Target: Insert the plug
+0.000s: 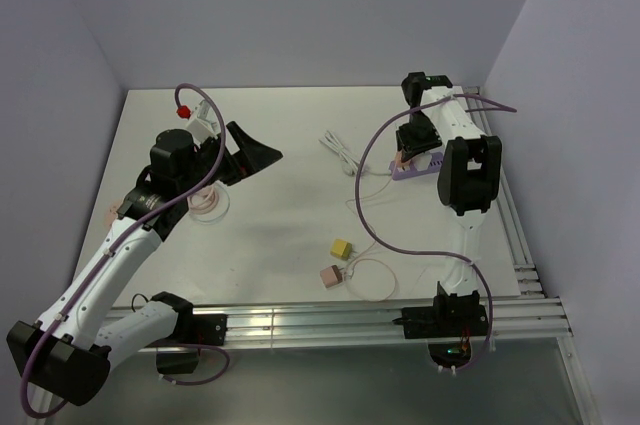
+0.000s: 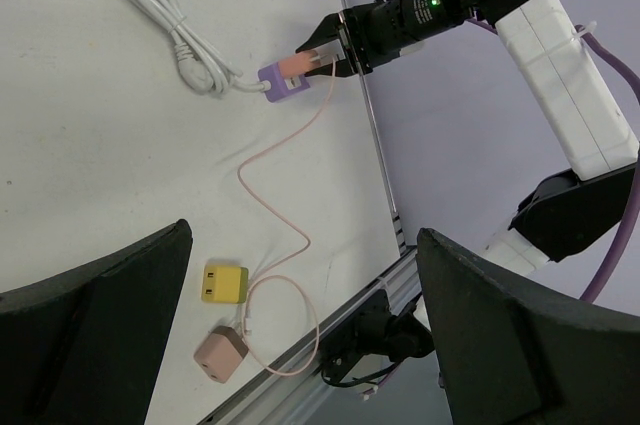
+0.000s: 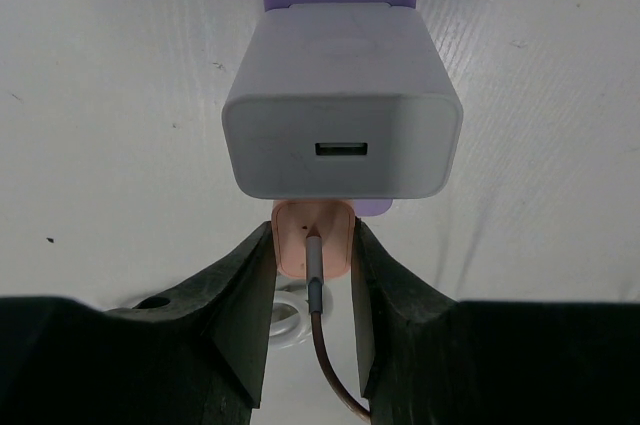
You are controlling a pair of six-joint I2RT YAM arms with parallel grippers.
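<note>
The right gripper (image 3: pixel 313 247) clamps the pink plug (image 3: pixel 294 243) (just under the white charger (image 3: pixel 340 95)).

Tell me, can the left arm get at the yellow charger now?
Probably yes. The yellow charger lies in the open on the table, apart from the pink charger, and the left arm's jaws stand open and empty.

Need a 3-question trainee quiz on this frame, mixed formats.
1. True or false: the right gripper is shut on the pink plug.
2. The small block beside the pink block is: A yellow, B green, C blue.
3. Fill in: the left gripper is ____ and holds nothing.
Key: 1 true; 2 A; 3 open.
</note>
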